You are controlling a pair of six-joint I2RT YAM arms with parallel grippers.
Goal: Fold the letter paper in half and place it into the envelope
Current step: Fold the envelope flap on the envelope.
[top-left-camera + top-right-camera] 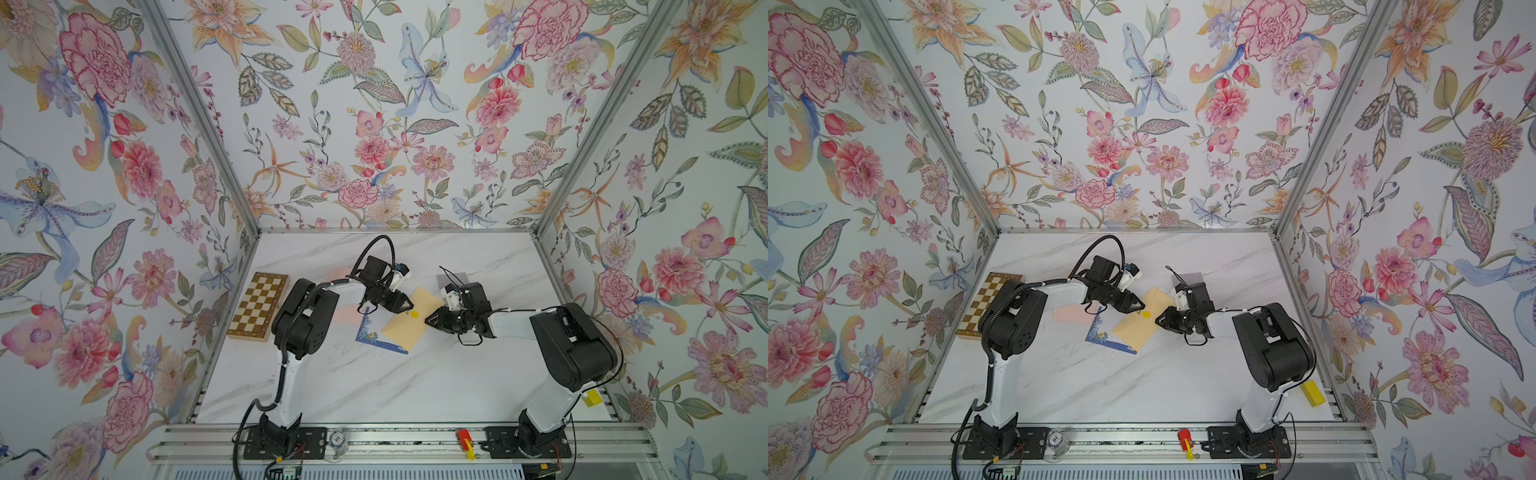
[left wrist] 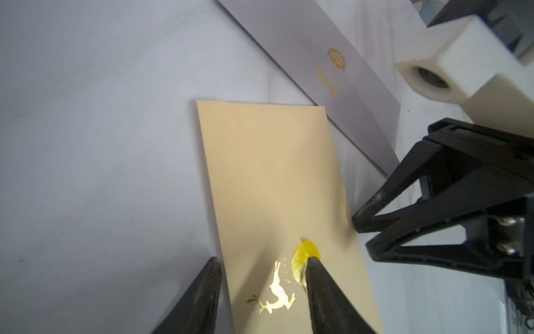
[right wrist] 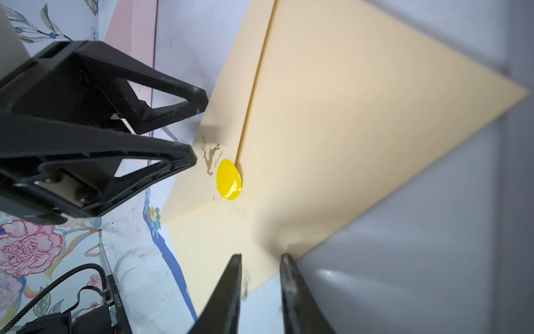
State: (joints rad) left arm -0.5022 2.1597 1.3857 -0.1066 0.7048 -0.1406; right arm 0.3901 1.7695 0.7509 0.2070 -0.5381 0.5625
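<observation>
A cream envelope (image 1: 409, 328) (image 1: 1138, 330) with a round yellow sticker (image 1: 414, 314) on its flap tip lies partly over the letter paper (image 1: 373, 332), a white sheet with a blue flowered border. My left gripper (image 2: 261, 271) is open over the envelope (image 2: 274, 173). One of its fingertips (image 2: 313, 269) rests on the sticker (image 2: 303, 251); the other hangs beside the envelope's edge. My right gripper (image 3: 261, 260) has its jaws a little apart at the envelope's (image 3: 332, 130) opposite edge, with nothing held. The paper's blue border (image 3: 173, 266) shows beside it.
A chessboard (image 1: 257, 307) sits at the left wall. A pink sheet (image 1: 345, 313) lies under the left arm and a grey card (image 2: 332, 86) lies behind the envelope. A yellow block (image 1: 1313, 392) is by the right wall.
</observation>
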